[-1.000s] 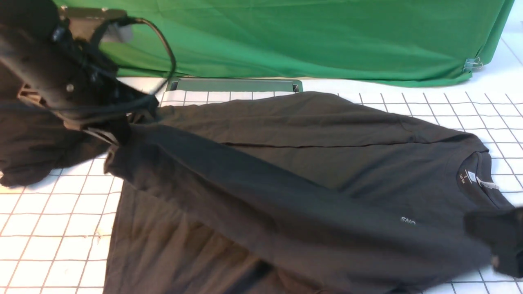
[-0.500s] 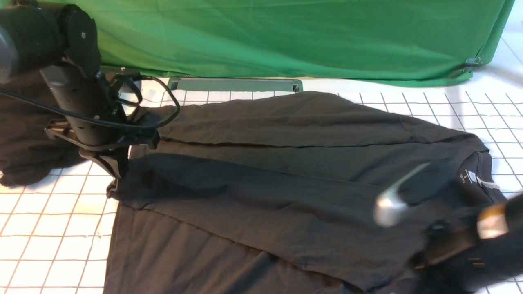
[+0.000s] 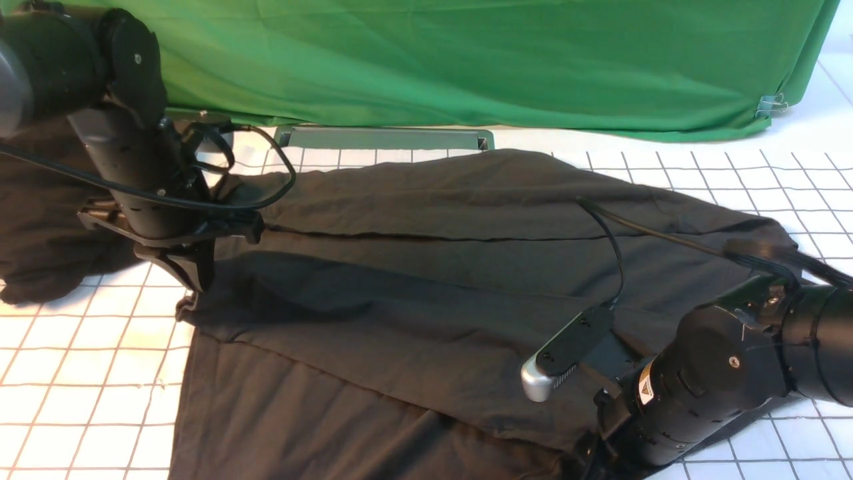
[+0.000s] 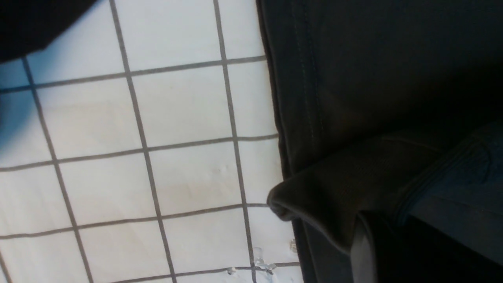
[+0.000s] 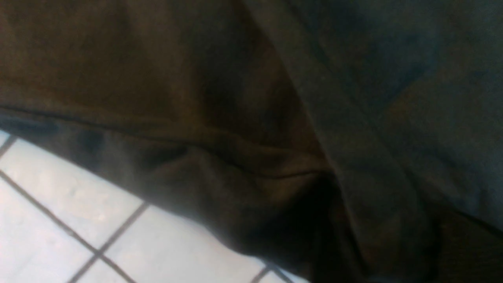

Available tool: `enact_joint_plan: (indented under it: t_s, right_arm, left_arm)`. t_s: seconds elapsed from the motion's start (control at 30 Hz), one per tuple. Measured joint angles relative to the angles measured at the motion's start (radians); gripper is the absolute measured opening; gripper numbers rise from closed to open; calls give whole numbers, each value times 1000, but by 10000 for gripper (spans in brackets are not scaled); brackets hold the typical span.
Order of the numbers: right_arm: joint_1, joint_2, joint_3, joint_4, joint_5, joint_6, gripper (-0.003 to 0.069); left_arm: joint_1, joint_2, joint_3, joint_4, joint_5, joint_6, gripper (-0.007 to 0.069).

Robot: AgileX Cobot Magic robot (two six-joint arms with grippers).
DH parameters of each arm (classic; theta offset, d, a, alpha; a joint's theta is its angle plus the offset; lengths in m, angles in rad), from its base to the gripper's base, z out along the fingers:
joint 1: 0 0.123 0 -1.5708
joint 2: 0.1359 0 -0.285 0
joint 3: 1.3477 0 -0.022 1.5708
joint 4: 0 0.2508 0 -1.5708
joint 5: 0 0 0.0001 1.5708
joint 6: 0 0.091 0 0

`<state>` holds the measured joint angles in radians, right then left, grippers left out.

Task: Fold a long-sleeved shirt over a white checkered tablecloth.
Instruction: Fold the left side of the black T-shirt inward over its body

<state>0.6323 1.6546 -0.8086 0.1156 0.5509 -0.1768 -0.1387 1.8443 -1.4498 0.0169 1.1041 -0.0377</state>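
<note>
The long-sleeved shirt [image 3: 433, 293], soft dark charcoal-brown cotton in broad shallow wrinkles with a long flat band of itself folded across the body, lies spread over the middle of the white checkered tablecloth [image 3: 80, 347] on the tabletop. The left hand [image 3: 193, 277] points down at the shirt's left edge, where a ribbed cuff [image 4: 314, 200] bunches against it, and the right hand [image 3: 586, 460] sits low at the near right edge, hidden under its own wrist; I cannot tell whether either grips cloth. A blacker cloth heap [image 3: 40, 247] lies at the left behind the left arm, and a green cloth [image 3: 466, 60] hangs along the far side.
</note>
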Motion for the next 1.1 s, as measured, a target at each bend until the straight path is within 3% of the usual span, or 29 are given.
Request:
enact_joint_plan:
  t_s: [0.07, 0.17, 0.63, 0.9, 1.03, 1.1]
  right_arm:
    - [8, -9, 0, -2, 13, 2, 115]
    - [24, -44, 0, -3, 63, 22, 38]
    - [103, -237, 115, 3, 201, 192, 32]
    - [103, -239, 171, 53, 252, 202, 36]
    - [104, -239, 174, 54, 254, 212, 67]
    - [104, -239, 174, 55, 259, 212, 131]
  left_arm:
    - [0, 0, 0, -3, 0, -3, 8]
    - [0, 0, 0, -4, 11, -4, 8]
    - [0, 0, 0, -31, 105, 26, 8]
    - [0, 0, 30, -49, 110, 57, 8]
    - [-1, 0, 37, -59, 110, 79, 9]
    - [-1, 0, 38, -60, 101, 80, 18]
